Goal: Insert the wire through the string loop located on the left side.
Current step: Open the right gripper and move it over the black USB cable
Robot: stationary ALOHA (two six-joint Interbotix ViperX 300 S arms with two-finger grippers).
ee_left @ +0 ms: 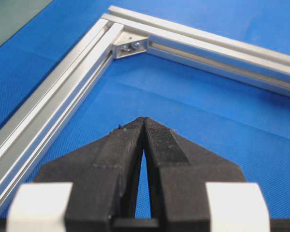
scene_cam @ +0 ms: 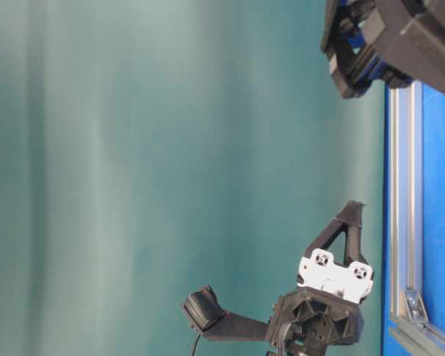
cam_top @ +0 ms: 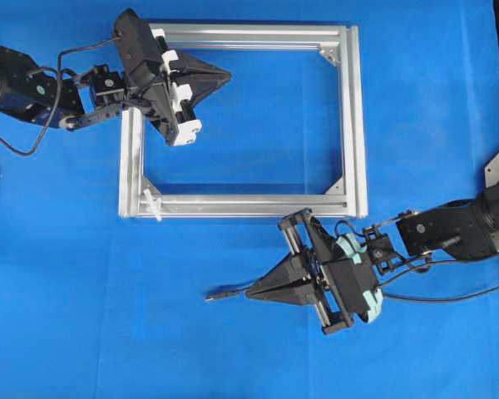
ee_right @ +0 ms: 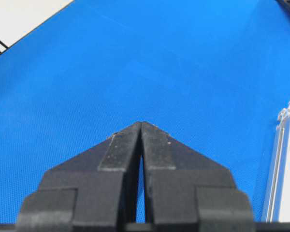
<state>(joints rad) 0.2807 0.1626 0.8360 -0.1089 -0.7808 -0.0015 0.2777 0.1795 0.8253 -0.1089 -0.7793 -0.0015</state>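
Wire (cam_top: 226,293) lies apparently untouched beside shut right end effector (cam_top: 254,292).

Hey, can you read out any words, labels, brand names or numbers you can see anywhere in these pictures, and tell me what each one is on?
No readable text in any view.
Aluminium frame: bare metal, no markings.
Blue mat: plain.
Left gripper and right gripper: no lettering on the black fingers or white parts.
Left arm: small round marks, too small to read.
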